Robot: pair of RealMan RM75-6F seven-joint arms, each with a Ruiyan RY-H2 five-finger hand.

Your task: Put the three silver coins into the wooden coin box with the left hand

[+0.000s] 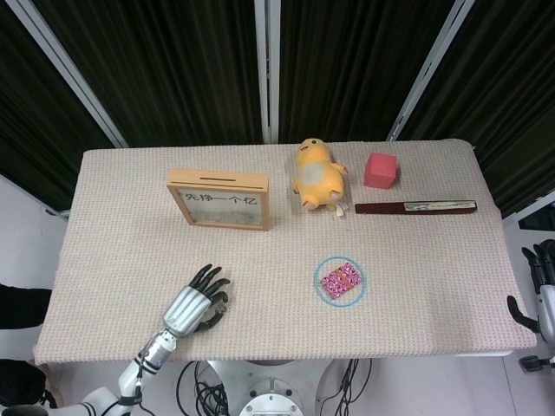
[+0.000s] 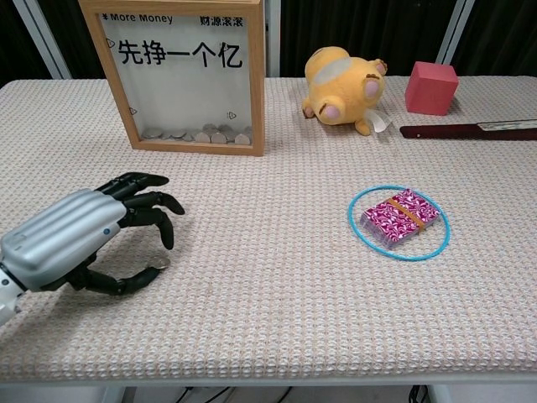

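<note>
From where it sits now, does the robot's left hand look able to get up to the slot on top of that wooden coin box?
Probably yes. The left hand is at the near edge, and only bare cloth lies between it and the wooden coin box; the slot on top is uncovered.

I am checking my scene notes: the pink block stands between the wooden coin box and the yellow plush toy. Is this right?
Not quite. The yellow plush toy lies between the wooden coin box and the pink block; the block is the furthest right of the three. The head view shows this.
</note>
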